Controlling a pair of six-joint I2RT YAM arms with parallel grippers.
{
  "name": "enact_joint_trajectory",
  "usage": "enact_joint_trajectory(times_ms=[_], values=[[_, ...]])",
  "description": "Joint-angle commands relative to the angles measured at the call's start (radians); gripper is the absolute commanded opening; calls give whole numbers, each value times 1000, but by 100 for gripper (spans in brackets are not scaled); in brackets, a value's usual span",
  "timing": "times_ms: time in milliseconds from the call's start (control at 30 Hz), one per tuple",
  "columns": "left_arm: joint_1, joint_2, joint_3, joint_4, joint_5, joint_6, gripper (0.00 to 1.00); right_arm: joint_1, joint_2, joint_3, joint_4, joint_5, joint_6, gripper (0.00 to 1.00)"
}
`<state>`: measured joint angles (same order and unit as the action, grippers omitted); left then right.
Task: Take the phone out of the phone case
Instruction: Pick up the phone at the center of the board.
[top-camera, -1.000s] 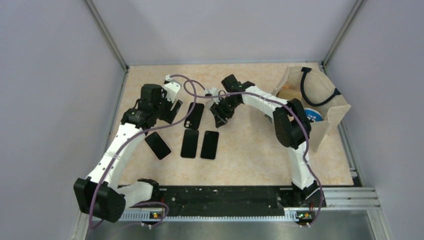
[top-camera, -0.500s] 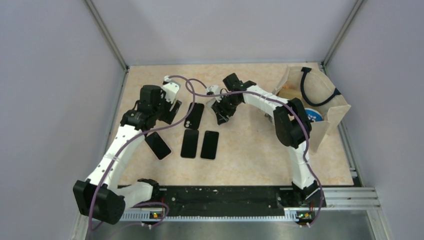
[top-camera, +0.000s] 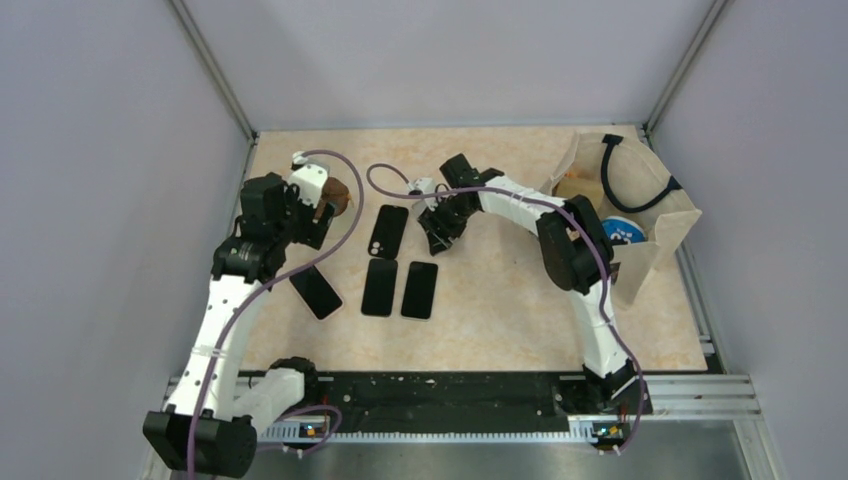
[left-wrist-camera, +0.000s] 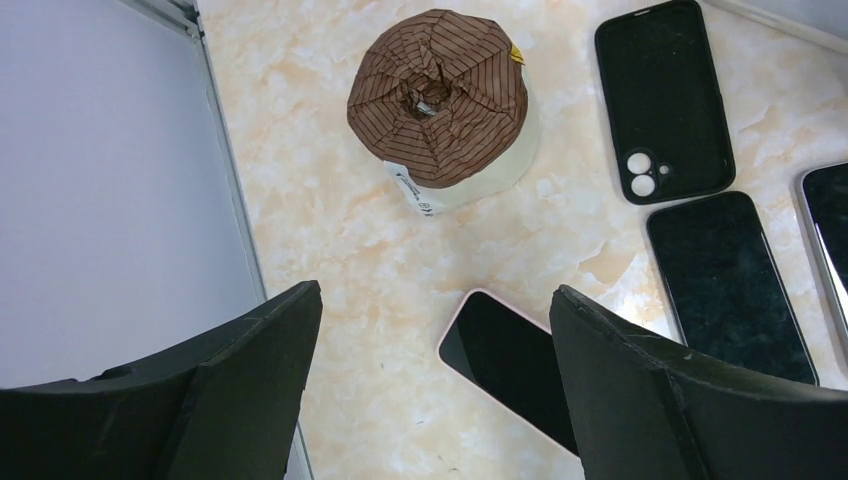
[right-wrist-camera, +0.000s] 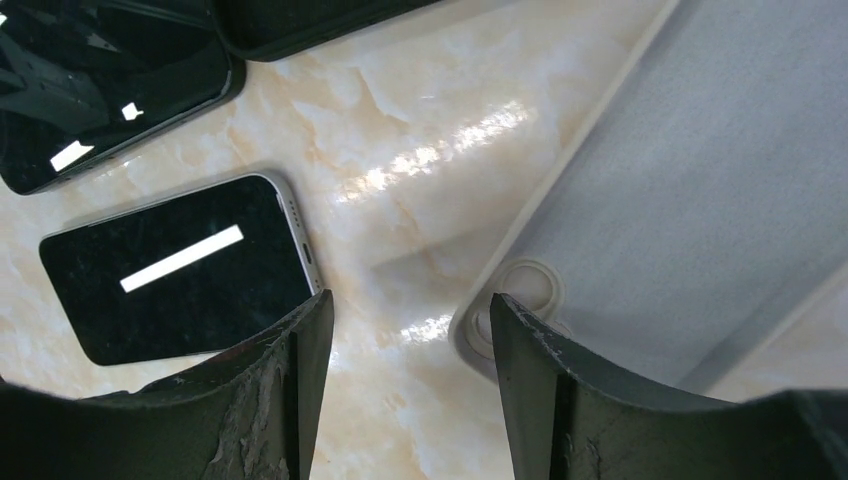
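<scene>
**A:** Where is the phone case?

**B:** 2 are in view. A black case (left-wrist-camera: 663, 100) lies open side up on the table (top-camera: 500, 310), about midway between the left and right edges and toward the far edge. Nothing is inside it. A pale case (right-wrist-camera: 700, 180) with a grey lining shows empty, just beside the right gripper (right-wrist-camera: 410, 305).

**A:** Is that gripper pinching it?

**B:** No. Its fingers stand apart with bare table between them. The case's camera-hole corner sits by 1 finger (right-wrist-camera: 560, 400), and I cannot tell if they touch.

**A:** And the other arm?

**B:** The left gripper (left-wrist-camera: 435, 300) hangs near the left edge, fingers spread wide, gripping nothing. A pink-rimmed phone (left-wrist-camera: 510, 365) lies screen up beneath it. A brown paper bundle (left-wrist-camera: 440, 95) on a white base stands toward the far left corner.

**A:** Anything else?

**B:** 2 more phones (top-camera: 380, 287) (top-camera: 419, 289) lie side by side, just nearer than the black case. A cloth bag (top-camera: 670, 235) stands at the far right corner.
</scene>
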<state>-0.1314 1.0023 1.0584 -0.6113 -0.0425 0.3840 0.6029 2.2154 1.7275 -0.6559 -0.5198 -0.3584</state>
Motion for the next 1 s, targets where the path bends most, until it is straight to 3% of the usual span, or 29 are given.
enact_joint_trajectory(times_ms=[0,300,633,767,967], values=[[57,-45,-11,-16,109,71,90,49,31,17,33,-37,27,58],[123,-52,-29,-64,173,174,90,72,24,51,37,-76,58,58],[170,-57,-72,-215,322,436,94,72,53,105,35,-213,84,59],[172,-43,-87,-318,409,629,94,71,34,104,35,-175,74,59],[172,-9,-143,-445,444,1110,95,44,-100,43,34,-107,76,63]])
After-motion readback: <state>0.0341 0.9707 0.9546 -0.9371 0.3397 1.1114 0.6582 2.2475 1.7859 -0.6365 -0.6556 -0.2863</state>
